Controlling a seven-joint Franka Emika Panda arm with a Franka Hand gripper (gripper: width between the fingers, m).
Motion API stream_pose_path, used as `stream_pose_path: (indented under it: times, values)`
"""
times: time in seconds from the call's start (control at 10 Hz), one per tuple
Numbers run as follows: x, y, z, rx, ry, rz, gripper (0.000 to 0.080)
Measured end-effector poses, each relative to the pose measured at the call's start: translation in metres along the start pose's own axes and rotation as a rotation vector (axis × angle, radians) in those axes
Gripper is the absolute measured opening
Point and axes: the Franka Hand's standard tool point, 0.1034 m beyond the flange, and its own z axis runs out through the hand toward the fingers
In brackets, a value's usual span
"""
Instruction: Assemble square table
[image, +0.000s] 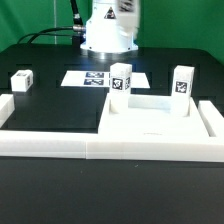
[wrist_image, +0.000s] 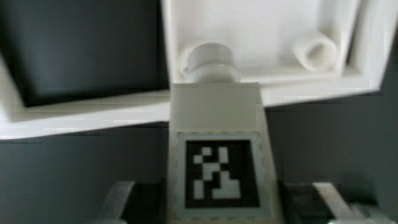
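In the wrist view my gripper (wrist_image: 221, 206) is shut on a white leg block (wrist_image: 217, 135) with a black-and-white tag facing the camera. One finger (wrist_image: 128, 200) shows on each side of it. The leg's far end hangs in the air above the white square slab (wrist_image: 267, 25); a socket (wrist_image: 317, 52) beside it stands empty. In the exterior view another leg (image: 121, 78) stands upright at the slab's (image: 150, 118) far corner on the exterior view's left, below the white arm (image: 110, 25). Another leg (image: 181, 82) stands upright at the far corner on the exterior view's right.
A loose leg block (image: 21, 80) lies on the black table at the exterior view's left. The marker board (image: 88, 77) lies behind the slab. A low white border wall (image: 110, 148) runs along the front and up both sides.
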Motion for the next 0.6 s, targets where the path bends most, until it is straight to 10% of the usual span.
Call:
stream_pose_path:
  times: [0.4,0.6]
  values:
    - [0.010,-0.034,0.023,0.078,0.291,0.031,0.0290]
    - [0.007,-0.032,0.027,0.071,0.296,0.016,0.0290]
